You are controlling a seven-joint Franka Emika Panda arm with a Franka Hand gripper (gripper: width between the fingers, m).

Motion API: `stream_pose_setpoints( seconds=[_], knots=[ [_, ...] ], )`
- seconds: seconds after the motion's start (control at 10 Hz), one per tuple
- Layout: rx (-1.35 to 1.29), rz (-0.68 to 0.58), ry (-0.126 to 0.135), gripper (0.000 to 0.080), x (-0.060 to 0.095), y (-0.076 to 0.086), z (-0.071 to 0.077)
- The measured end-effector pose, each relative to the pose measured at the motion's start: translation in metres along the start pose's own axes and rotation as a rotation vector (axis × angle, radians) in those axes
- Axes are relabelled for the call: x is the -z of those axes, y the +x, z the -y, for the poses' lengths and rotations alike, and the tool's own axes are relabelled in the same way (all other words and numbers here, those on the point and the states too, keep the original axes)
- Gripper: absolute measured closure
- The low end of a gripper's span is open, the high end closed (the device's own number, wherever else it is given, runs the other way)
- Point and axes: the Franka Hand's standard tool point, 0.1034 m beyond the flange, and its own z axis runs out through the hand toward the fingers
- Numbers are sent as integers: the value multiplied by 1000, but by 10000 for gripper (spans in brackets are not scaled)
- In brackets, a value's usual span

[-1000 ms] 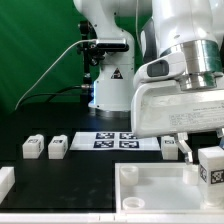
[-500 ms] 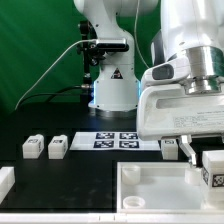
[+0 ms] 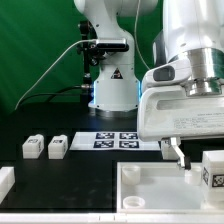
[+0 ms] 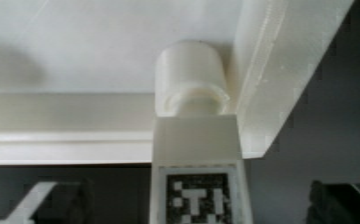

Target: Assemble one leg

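One leg (image 3: 213, 171), a stubby white block with a black-and-white tag, stands at the right corner of the large white panel (image 3: 150, 188). My gripper (image 3: 192, 150) hangs right over it. In the wrist view the leg (image 4: 198, 150) sits midway between my gripper's (image 4: 195, 208) dark fingers (image 4: 38, 205), with a gap on each side. Its round end rests in the panel's corner recess (image 4: 88, 60). The gripper is open. Two more legs (image 3: 32, 147) (image 3: 57, 147) stand at the exterior view's left, and another one (image 3: 170, 148) stands behind my gripper.
The marker board (image 3: 118, 140) lies flat on the black table behind the panel. A white block (image 3: 5, 180) sits at the exterior view's left edge. The robot base (image 3: 110, 80) and its cables stand at the back.
In the exterior view the leg at the panel's right corner has sunk lower and slightly to the right. My gripper body has shifted a little right and down.
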Motion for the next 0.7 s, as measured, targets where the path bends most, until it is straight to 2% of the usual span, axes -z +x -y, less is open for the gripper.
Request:
stream_pose_setpoints(
  seconds=[0.7],
  knots=[
    [0,0,0,151,0,0,0]
  ],
)
